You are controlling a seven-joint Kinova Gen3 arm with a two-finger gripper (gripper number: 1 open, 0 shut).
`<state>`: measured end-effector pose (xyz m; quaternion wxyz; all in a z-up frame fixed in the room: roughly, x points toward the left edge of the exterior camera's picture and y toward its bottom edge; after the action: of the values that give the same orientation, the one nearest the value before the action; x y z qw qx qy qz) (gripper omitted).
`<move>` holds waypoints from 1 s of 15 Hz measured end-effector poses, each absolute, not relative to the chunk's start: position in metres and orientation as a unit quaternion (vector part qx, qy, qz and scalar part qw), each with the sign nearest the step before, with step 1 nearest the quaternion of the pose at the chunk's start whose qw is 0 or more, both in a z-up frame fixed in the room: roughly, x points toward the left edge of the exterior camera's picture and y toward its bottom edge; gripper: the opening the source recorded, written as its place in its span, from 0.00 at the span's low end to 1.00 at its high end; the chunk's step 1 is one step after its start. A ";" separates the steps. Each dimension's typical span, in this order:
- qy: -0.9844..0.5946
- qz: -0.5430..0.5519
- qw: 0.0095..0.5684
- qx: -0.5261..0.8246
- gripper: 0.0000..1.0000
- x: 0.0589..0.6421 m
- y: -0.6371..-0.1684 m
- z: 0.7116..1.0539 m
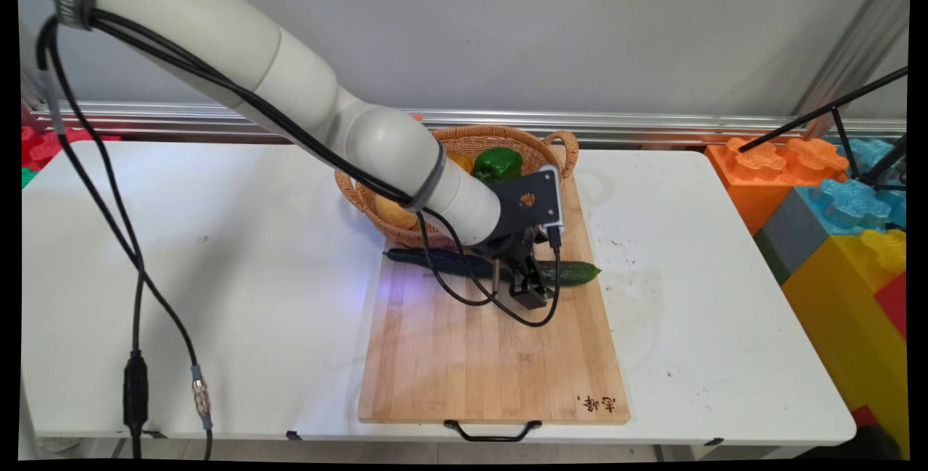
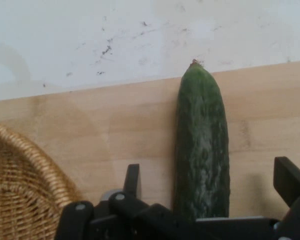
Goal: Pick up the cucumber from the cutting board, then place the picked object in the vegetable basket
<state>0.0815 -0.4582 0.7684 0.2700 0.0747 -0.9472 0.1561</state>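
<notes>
End effector: we see the end effector (image 1: 528, 286) (image 2: 209, 169) low over the far part of the cutting board (image 1: 478, 355) (image 2: 115, 130), its fingers (image 2: 133, 175) spread wide apart and gripping nothing.
Cucumber: the cucumber (image 1: 576, 272) (image 2: 202, 140) lies flat across the board from left to right, and it passes between the two fingers; we see a gap on either side.
Basket: the wicker basket (image 1: 507, 134) (image 2: 20, 190) stands just beyond the cucumber, partly on the board's far edge, and holds a green pepper (image 1: 498, 164) and a yellowish-brown piece (image 1: 395, 211).
Table: the white table (image 1: 217, 239) (image 2: 140, 35) carries the board; big toy blocks (image 1: 834, 224) stand at its right end.
</notes>
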 end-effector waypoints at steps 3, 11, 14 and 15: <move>-0.949 0.158 0.264 0.070 1.00 0.077 -0.458 0.759; -0.950 0.167 0.256 0.063 0.00 0.071 -0.457 0.751; -0.950 0.165 0.257 0.064 0.00 0.070 -0.453 0.755; -0.950 0.163 0.259 0.065 0.00 0.070 -0.451 0.758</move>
<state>0.0701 -0.4511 0.7583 0.2587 0.0648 -0.9498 0.1634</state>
